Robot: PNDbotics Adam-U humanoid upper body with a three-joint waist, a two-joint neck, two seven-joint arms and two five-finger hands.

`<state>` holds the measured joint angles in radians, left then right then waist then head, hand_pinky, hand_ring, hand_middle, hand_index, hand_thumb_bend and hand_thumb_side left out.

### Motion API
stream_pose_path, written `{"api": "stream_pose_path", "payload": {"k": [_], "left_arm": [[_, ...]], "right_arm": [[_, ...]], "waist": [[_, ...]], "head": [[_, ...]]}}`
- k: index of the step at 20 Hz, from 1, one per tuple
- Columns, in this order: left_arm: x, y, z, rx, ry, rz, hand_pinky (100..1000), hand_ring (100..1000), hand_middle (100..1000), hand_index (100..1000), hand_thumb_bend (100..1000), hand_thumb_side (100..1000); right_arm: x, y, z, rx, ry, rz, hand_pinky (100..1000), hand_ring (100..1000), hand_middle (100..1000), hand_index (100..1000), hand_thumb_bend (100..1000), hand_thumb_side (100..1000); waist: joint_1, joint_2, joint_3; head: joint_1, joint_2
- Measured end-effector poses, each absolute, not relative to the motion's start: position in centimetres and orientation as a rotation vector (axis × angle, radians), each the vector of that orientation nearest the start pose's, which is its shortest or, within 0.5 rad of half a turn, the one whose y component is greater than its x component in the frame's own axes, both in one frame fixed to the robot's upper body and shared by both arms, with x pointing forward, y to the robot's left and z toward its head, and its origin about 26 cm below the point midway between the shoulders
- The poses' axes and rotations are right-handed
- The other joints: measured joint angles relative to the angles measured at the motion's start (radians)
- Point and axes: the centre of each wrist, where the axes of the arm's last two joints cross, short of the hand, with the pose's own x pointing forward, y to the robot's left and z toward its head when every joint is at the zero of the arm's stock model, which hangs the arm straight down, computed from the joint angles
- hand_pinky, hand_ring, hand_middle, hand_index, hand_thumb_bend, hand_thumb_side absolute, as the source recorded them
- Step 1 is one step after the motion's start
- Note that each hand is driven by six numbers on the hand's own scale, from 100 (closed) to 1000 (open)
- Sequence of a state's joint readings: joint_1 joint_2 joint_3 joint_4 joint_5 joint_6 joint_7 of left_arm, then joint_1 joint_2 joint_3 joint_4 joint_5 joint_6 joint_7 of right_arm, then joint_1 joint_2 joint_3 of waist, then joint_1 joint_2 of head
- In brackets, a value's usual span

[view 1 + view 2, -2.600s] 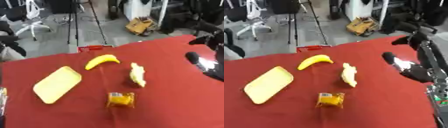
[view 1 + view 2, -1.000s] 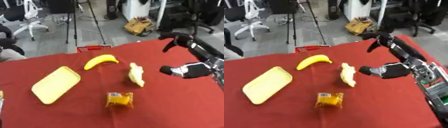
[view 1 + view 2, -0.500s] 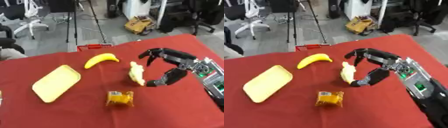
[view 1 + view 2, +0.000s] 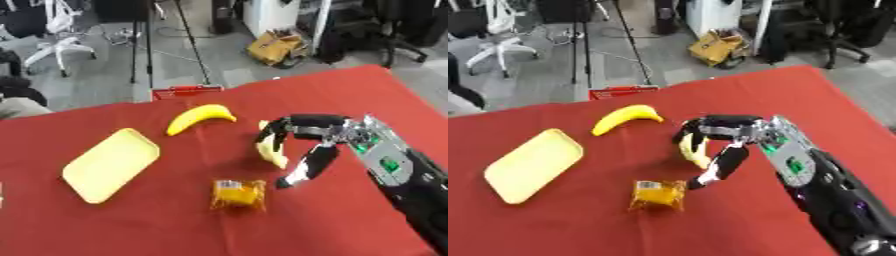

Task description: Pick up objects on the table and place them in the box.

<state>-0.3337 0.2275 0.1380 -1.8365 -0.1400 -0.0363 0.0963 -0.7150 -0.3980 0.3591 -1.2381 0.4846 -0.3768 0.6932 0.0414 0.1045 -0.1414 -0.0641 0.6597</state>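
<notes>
A pale yellow curved piece lies near the middle of the red table. My right hand reaches in from the right and hangs over it. Its fingers arch down at the piece's far end, and the thumb stretches down along its right side. The hand is open, not closed on the piece. A yellow banana lies further back to the left. An orange packet sits in front of the pale piece. A flat yellow tray lies at the left. My left hand just shows at the far left edge of the left eye view.
The table's far edge runs diagonally behind the banana. Beyond it on the floor stand a red basket, a tripod, a cardboard box and office chairs.
My right hand has swung in from the right edge to the left and come down over the pale yellow piece, fingers curving round its far end. The things on the table have stayed put.
</notes>
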Motion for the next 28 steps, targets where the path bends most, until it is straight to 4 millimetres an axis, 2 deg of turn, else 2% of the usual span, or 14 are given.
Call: {"api": "stream_pose_path", "payload": {"k": [7, 10, 13, 21, 28], "left_arm": [[32.7, 28.4, 17.2, 0.402, -2.203, -0.140, 626, 619, 760, 834, 638, 1000], [32.7, 28.4, 17.2, 0.396, -2.202, -0.143, 626, 619, 760, 834, 638, 1000], [32.7, 28.4, 17.2, 0.393, -2.202, -0.143, 626, 619, 760, 834, 637, 1000], [32.7, 28.3, 17.2, 0.390, -2.202, -0.148, 627, 619, 761, 834, 636, 1000], [32.8, 28.2, 17.2, 0.386, -2.202, -0.153, 627, 619, 761, 834, 635, 1000]], "right_arm": [[43.1, -19.3, 12.6, -0.123, -1.514, 1.913, 750, 675, 825, 897, 658, 397], [43.4, -18.4, 12.2, -0.155, -1.516, 1.927, 782, 734, 828, 895, 655, 412], [43.6, -17.7, 11.6, -0.204, -1.510, 1.947, 794, 754, 828, 895, 652, 412], [43.4, -16.5, 9.9, -0.276, -1.462, 2.031, 807, 770, 822, 889, 619, 411], [43.0, -16.0, 9.6, -0.297, -1.394, 2.152, 809, 776, 801, 862, 586, 420]], "waist": [[0.000, 0.000, 0.001], [0.000, 0.000, 0.006], [0.000, -0.001, 0.008], [0.000, -0.001, 0.011], [0.000, -0.001, 0.011]], "head": [[-0.008, 0.000], [-0.014, 0.000], [-0.020, 0.000], [-0.024, 0.001], [-0.024, 0.001]]}}
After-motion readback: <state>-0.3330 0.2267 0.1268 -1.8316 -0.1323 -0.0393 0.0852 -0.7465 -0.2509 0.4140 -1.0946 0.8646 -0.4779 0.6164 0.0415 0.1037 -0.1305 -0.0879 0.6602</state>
